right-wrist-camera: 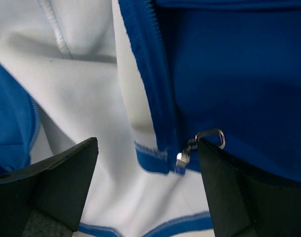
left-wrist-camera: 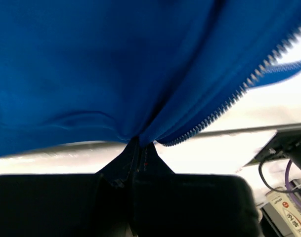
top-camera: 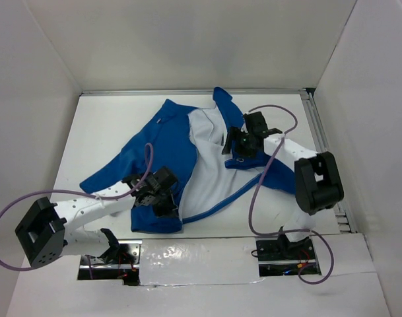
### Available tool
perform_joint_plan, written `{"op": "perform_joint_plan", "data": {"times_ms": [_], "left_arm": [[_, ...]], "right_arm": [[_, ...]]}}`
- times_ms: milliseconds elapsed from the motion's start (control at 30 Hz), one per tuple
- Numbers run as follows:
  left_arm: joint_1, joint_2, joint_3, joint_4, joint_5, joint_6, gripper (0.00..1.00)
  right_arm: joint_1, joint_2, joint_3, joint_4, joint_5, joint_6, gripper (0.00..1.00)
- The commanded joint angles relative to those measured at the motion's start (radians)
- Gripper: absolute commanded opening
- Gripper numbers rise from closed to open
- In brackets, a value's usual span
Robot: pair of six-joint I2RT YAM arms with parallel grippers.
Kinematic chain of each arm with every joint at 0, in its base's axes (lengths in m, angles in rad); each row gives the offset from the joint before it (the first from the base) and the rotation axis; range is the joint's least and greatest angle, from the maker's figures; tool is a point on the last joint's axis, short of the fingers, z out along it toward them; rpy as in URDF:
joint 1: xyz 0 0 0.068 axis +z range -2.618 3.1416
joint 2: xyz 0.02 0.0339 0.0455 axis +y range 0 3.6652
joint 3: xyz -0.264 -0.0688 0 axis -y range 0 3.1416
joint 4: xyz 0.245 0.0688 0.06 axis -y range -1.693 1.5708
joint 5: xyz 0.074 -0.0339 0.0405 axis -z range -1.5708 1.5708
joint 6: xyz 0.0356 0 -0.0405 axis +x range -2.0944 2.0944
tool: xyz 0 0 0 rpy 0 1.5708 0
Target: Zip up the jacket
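The jacket (top-camera: 167,142) lies spread open on the table (top-camera: 101,125), collar far, hem near, its white lining (top-camera: 210,165) bared down the middle between the two blue fronts. The fronts are well apart, so no part of the zip is joined.

Left gripper (top-camera: 151,191): closed on a fold of blue fabric at the near end of the left front. In the wrist view the cloth is pinched between its fingers (left-wrist-camera: 138,163), and a bare row of teeth (left-wrist-camera: 229,101) runs up and away to the right, meshed with nothing.

Right gripper (top-camera: 243,142): jaws wide apart and holding nothing, poised over the edge of the right front. The slider (right-wrist-camera: 182,159) with its pull ring (right-wrist-camera: 212,136) sits between the jaws (right-wrist-camera: 148,168), just beside the right finger; whether that finger touches the ring cannot be told.

Judged progress: early. One front is gripped and the slider is found but not grasped. Left to do: bring the two edges together, seat the free end in the slider, and draw the slider toward the collar.
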Motion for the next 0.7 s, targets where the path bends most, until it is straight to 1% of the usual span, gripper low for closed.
{"op": "perform_joint_plan", "data": {"times_ms": [0,67,100,133,200,233,267,300,367,400,433,467,500,533,567,600,633,667], "left_arm": [[0.053,-0.04,-0.063,0.094,0.069,0.056,0.0],[0.068,-0.043,-0.08,0.099,0.084,0.057,0.0],[0.074,-0.04,-0.083,0.096,0.08,0.053,0.0],[0.077,-0.037,-0.085,0.091,0.075,0.053,0.0],[0.088,-0.026,-0.083,0.094,0.069,0.062,0.0],[0.093,-0.02,-0.083,0.102,0.077,0.072,0.0],[0.097,-0.019,-0.077,0.112,0.081,0.089,0.0],[0.105,-0.008,-0.073,0.134,0.087,0.099,0.0],[0.108,0.001,-0.065,0.152,0.087,0.114,0.0],[0.114,0.017,-0.062,0.174,0.084,0.128,0.0],[0.117,0.024,-0.059,0.181,0.086,0.135,0.0],[0.126,0.035,-0.05,0.182,0.092,0.142,0.0],[0.129,0.053,-0.039,0.165,0.095,0.14,0.0],[0.126,0.058,-0.034,0.157,0.098,0.137,0.0],[0.123,0.063,-0.034,0.155,0.101,0.131,0.0],[0.123,0.06,-0.042,0.157,0.109,0.129,0.0],[0.125,0.06,-0.05,0.162,0.112,0.129,0.0],[0.131,0.052,-0.053,0.16,0.127,0.123,0.0]], "right_arm": [[-0.005,0.065,0.073,0.019,-0.081,-0.05,0.86],[-0.003,0.105,0.088,0.002,-0.069,-0.044,0.8],[-0.002,0.111,0.088,-0.005,-0.066,-0.045,0.74],[0.0,0.108,0.072,-0.006,-0.059,-0.042,0.54],[0.0,0.083,0.043,0.001,-0.044,-0.039,0.24],[0.006,0.041,0.007,-0.013,-0.027,-0.026,0.0],[0.009,0.009,-0.008,-0.033,-0.003,-0.022,0.0],[0.02,-0.065,-0.023,-0.062,0.072,-0.022,0.0],[0.078,-0.16,-0.066,-0.177,0.176,0.001,0.0],[0.11,-0.253,-0.077,-0.27,0.315,0.011,0.0],[0.169,-0.298,-0.085,-0.326,0.37,0.049,0.0],[0.202,-0.341,-0.082,-0.388,0.42,0.071,0.0],[0.237,-0.408,-0.064,-0.512,0.542,0.108,0.0],[0.306,-0.429,-0.047,-0.569,0.595,0.17,0.0],[0.342,-0.441,-0.025,-0.628,0.637,0.203,0.0],[0.377,-0.434,0.03,-0.741,0.672,0.235,0.0],[0.417,-0.417,0.057,-0.784,0.738,0.267,0.0],[0.502,-0.392,0.082,-0.823,0.766,0.322,0.0]]}}
